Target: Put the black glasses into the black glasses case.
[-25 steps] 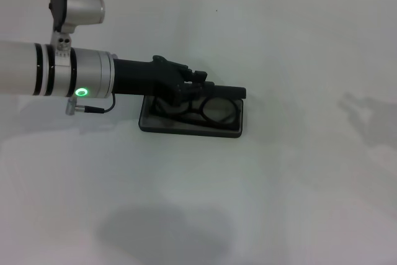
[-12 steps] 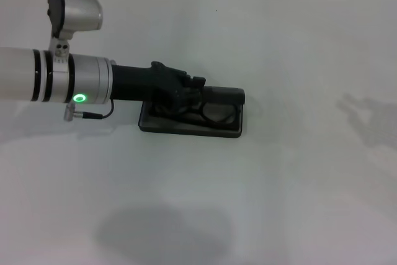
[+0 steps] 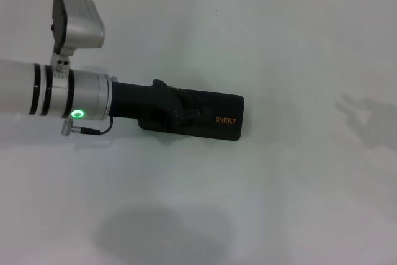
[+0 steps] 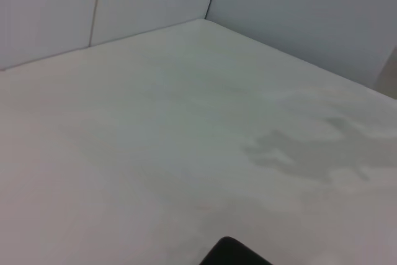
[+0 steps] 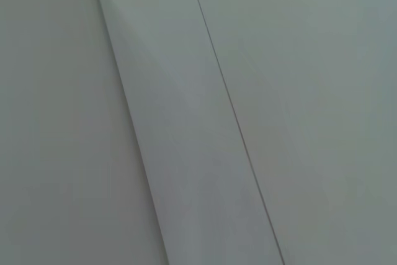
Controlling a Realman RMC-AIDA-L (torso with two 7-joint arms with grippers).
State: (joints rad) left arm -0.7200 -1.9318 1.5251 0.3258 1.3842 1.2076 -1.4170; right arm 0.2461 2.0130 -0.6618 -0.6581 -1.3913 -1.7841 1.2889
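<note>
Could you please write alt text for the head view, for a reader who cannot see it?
A flat rectangular black glasses case with orange lettering lies shut on a white table. The left claw, on a silver arm reaching in from the left, rests over the case's left end; no glasses are visible.

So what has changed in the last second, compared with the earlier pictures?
The case lid has come down: it was open with the glasses showing inside, and now it is shut, its orange lettering facing up. The glasses are hidden. The left gripper stayed over the case's left end. The case did not shift on the table.
</note>
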